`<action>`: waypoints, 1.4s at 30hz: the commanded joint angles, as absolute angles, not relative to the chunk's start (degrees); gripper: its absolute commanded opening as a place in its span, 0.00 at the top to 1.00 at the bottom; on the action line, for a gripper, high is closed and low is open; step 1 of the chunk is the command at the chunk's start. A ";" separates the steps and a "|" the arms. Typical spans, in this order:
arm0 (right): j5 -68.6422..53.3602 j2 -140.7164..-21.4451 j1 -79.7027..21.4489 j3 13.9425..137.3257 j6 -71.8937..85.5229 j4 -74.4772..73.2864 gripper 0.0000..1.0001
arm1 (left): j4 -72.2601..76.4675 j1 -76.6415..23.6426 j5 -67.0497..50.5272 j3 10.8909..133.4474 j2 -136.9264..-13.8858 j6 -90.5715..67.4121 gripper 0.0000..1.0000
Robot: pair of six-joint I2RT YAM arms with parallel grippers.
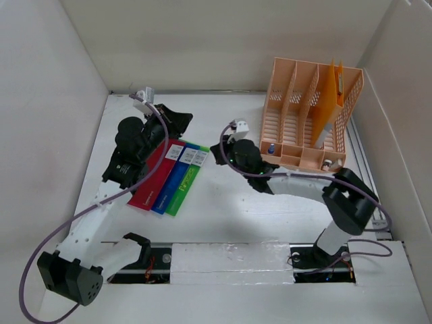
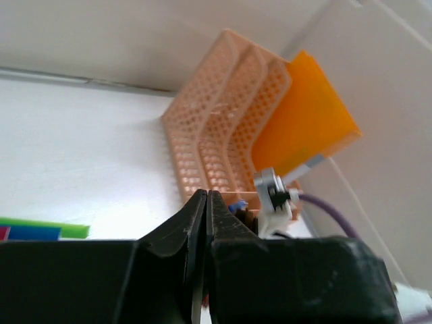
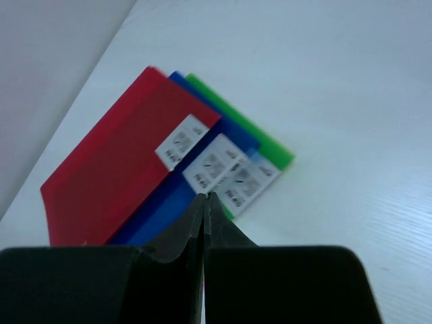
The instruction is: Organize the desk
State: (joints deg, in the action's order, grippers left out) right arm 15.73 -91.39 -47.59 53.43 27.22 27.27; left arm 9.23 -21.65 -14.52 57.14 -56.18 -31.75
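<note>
The desk (image 1: 270, 216) is the white tabletop that fills the floor of the enclosure, shut in by plain white walls (image 1: 40, 81) and lying under both arms. On the left, the left arm reaches from its base at the near edge toward the far left corner. The left gripper (image 1: 181, 120) sits just past the far end of the folders. In its wrist view the jaws are pressed together, tip to tip, with nothing between them; they are well above the tabletop. Just in front of it three flat folders lie fanned and overlapping on the desk: a red folder (image 1: 156, 177) on the left, a blue folder (image 1: 174, 181) in the middle and a green folder (image 1: 187, 183) on the right. Each carries a white label (image 3: 181, 142) near its far end. Further right, near the middle of the desk, the right gripper (image 1: 217, 152) points at the folders' labelled ends, close beside the green one. Its jaws are also closed flat against each other and hold nothing. At the far right a peach-orange slotted file rack (image 1: 297, 108) stands against the back corner, with an orange folder (image 1: 327, 101) upright in one of its right-hand slots. The small items in its front tray are too small to make out.
</note>
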 commanded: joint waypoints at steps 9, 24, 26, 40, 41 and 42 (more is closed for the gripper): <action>8.88 -112.75 -52.65 68.45 35.33 35.86 0.51 | 9.41 -10.05 -7.28 60.81 -71.62 -35.67 1.00; 8.44 -126.03 -53.70 85.51 37.97 24.00 0.45 | 0.62 7.90 2.55 68.64 -96.15 -31.82 1.00; 8.96 -128.13 -54.22 87.88 38.76 21.28 0.46 | 1.05 7.91 2.29 68.20 -97.37 -31.99 1.00; 9.32 -133.33 -54.76 93.43 44.38 15.21 0.57 | 1.05 9.67 -2.82 68.64 -104.77 -34.45 1.00; 9.58 -133.59 -54.76 94.21 44.56 14.94 0.59 | 0.88 9.67 -2.64 68.73 -104.85 -34.45 1.00; 9.58 -133.85 -54.76 94.74 44.65 14.51 0.64 | 0.88 9.67 -2.46 68.82 -104.85 -34.37 1.00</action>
State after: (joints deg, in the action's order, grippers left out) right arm 9.17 -132.64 -54.11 91.77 43.38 16.86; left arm 0.36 9.47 -2.76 66.41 -106.28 -33.98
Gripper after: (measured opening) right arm 0.378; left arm 0.003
